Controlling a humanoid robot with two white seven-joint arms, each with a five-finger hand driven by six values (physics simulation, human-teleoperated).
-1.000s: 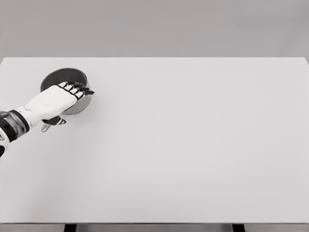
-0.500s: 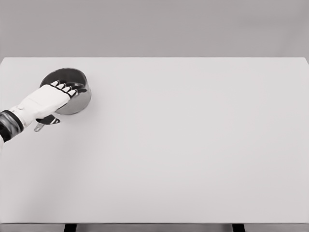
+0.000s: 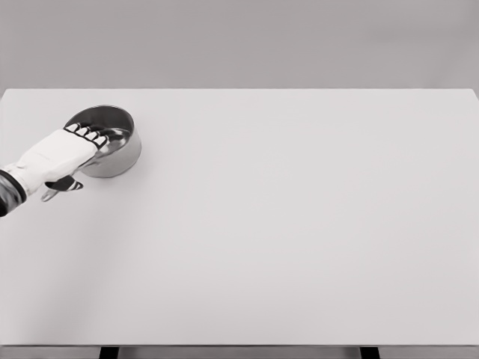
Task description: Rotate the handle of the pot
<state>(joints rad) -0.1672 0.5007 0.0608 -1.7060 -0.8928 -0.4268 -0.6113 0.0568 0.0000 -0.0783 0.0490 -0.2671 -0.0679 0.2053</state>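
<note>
- One hand (image 3: 61,153) shows, the left, coming in from the left edge of the head view on a white arm with a dark wrist band at the frame's border.
- Its white back faces up, and its fingers (image 3: 88,133) reach forward, bent at the knuckles, over the near rim of the pot and down into the bowl.
- The dark fingertips lie inside the pot, against or just above its inner wall; I cannot tell whether they press on it.
- The thumb sits low under the palm, beside the handle (image 3: 51,193), and I cannot tell whether the two touch.
- The hand looks partly curled, hooked over the rim rather than clenched; whether it truly grips the pot is not clear.
- One pot (image 3: 112,146), round, of grey metal, stands upright on the table near the far left corner.
- Its one handle is mostly hidden under the hand; only a small metal tip pokes out at the lower left, pointing toward the near left.
- One table (image 3: 299,224), white and flat, fills most of the view, with two dark legs at the bottom edge and a plain grey wall behind.
</note>
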